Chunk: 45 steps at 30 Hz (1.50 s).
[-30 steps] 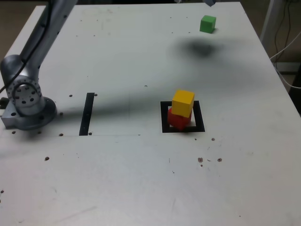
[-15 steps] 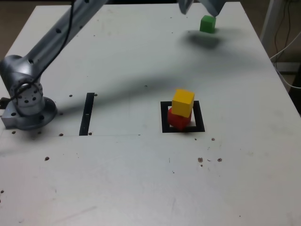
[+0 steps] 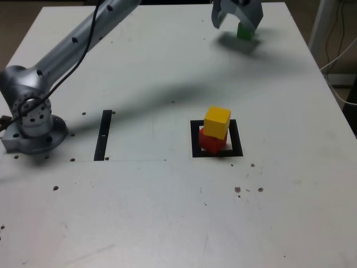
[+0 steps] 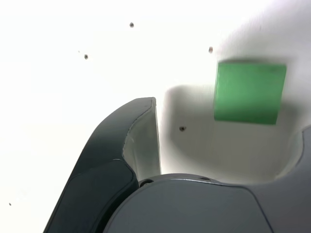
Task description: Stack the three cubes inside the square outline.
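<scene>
Green cube (image 4: 250, 92) at the exterior view's upper right is straddled by the wide-open gripper (image 3: 237, 21), since yellow cube (image 3: 217, 121) and red cube (image 3: 212, 142) are already stacked inside the square outline (image 3: 236, 140).

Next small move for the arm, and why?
Probably ease the tool down around the green cube: its jaws are open and the cube lies on the table between them, not gripped. Yellow already sits on red in the outline.
</scene>
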### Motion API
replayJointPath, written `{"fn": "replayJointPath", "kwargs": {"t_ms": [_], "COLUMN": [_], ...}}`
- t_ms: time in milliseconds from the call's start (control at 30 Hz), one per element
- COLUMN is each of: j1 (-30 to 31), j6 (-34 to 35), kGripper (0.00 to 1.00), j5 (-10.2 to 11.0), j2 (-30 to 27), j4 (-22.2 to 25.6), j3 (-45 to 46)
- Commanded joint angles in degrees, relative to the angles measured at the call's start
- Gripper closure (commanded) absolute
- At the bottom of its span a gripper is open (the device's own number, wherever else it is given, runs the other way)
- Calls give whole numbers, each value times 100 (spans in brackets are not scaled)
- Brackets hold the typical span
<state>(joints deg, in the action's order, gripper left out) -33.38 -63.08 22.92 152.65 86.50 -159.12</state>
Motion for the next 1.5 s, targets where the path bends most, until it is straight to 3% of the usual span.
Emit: {"fn": "replayJointPath", "kwargs": {"t_ms": [0, 533, 800, 1233, 1467], "j1": [-1, 129, 128, 85, 60], "j6": [-20, -53, -44, -91, -120], "kGripper": [9, 19, 48, 72, 90], "j5": [52, -33, -126, -546, -823], "j2": [36, 226, 224, 201, 165], "j4": [-60, -253, -321, -383, -392], "j3": [-122, -177, -267, -268, -269]}}
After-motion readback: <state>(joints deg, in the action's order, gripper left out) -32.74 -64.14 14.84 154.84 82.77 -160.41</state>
